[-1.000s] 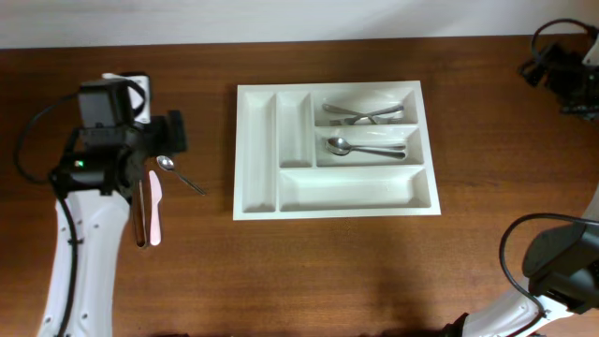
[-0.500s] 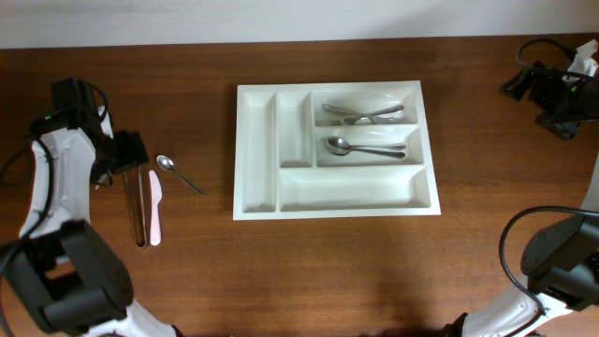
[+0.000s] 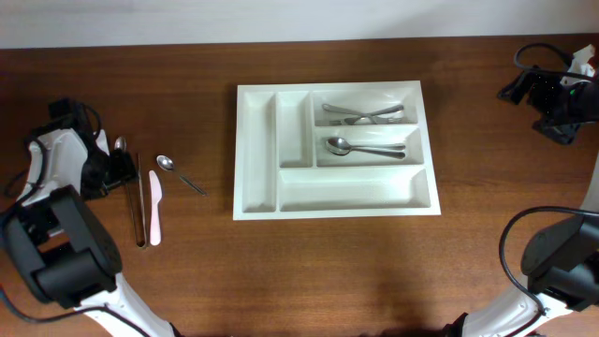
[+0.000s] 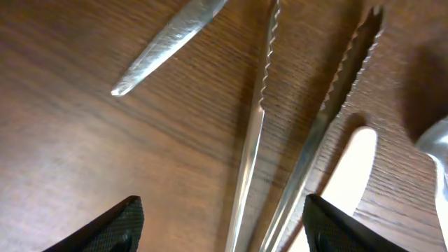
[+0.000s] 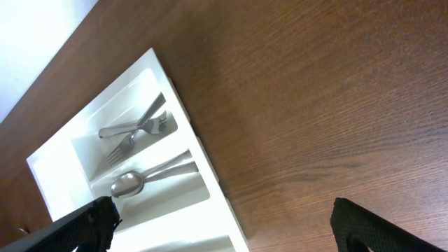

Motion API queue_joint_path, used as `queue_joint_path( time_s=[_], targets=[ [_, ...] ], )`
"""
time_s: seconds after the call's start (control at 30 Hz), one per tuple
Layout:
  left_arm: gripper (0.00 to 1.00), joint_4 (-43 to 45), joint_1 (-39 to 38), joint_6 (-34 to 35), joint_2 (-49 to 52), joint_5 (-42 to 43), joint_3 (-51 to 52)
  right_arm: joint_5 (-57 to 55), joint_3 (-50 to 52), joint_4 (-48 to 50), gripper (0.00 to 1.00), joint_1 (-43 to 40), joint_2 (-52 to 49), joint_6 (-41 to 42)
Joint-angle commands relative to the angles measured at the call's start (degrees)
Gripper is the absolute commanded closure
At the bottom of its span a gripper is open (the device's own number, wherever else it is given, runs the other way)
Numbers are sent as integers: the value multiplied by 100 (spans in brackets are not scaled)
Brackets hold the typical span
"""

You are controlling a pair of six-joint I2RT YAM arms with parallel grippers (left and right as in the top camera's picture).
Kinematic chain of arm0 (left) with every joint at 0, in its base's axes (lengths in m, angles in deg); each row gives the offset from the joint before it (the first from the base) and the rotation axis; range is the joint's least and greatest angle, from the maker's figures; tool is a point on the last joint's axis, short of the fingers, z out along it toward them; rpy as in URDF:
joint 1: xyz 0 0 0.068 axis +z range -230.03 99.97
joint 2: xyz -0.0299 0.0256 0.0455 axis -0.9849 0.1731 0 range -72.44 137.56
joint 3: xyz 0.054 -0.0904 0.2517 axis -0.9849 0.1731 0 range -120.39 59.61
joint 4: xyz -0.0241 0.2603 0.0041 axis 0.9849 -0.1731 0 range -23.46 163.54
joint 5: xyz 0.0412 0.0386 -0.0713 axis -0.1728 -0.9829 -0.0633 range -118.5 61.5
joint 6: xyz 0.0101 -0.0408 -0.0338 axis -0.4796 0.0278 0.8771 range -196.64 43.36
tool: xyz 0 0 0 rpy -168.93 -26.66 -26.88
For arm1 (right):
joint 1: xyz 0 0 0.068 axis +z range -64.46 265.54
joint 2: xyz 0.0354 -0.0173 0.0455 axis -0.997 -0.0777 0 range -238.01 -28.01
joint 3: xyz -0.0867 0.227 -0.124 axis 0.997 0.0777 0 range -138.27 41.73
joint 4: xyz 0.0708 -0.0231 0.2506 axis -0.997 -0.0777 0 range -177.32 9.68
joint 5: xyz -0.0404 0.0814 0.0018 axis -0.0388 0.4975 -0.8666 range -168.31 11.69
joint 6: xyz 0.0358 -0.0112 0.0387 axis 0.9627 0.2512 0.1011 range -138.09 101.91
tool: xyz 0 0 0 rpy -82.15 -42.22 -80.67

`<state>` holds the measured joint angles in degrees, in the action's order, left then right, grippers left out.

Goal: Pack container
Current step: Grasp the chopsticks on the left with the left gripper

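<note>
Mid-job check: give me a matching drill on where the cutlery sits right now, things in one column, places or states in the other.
1 forks
2 stacked spoons
3 pink knife
4 bottom long compartment

A empty
B on the table, left of the tray
C top horizontal compartment
D middle horizontal compartment

Pairs: 1-C, 2-D, 3-B, 4-A

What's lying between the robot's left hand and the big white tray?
In the overhead view, metal tongs, a pale pink knife and a small spoon lie between the left gripper and the white tray.
</note>
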<state>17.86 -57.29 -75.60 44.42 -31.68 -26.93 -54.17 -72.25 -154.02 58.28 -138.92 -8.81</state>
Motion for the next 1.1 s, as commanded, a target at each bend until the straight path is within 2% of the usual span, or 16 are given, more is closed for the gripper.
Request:
queue_joint_path(
  time_s=[0.0,0.1,0.3,0.37,0.4,0.43,0.57,0.67,0.83,0.97,1.07],
  targets=[
    [32,61,-4,-199,426,87,-90,72,46,-26,1,37,-15,46],
    [48,81,-4,-197,584,87,-87,72,46,-33,1,37,-15,46],
    [56,122,-2,-197,603,87,-87,72,46,-48,1,37,-15,46],
    [70,131,-2,-199,603,87,-87,72,46,-48,1,37,-15,46],
    [87,133,-2,-197,603,87,-87,72,46,-48,1,37,-15,46],
    [98,120,-4,-197,603,90,-90,72,46,-50,1,37,-15,48],
    [98,44,-17,-238,601,85,-129,72,46,-50,1,37,-15,46],
    [98,-372,-24,-245,535,85,-485,74,46,-76,1,37,-15,48],
    [98,-1786,-153,-334,389,210,-2120,74,46,-111,1,37,-15,48],
    [98,-2546,-472,-723,251,975,-3412,74,46,-111,1,37,-15,48],
    [98,-2647,-922,-1655,118,1906,-3982,72,46,-111,1,37,-15,48]
  ],
)
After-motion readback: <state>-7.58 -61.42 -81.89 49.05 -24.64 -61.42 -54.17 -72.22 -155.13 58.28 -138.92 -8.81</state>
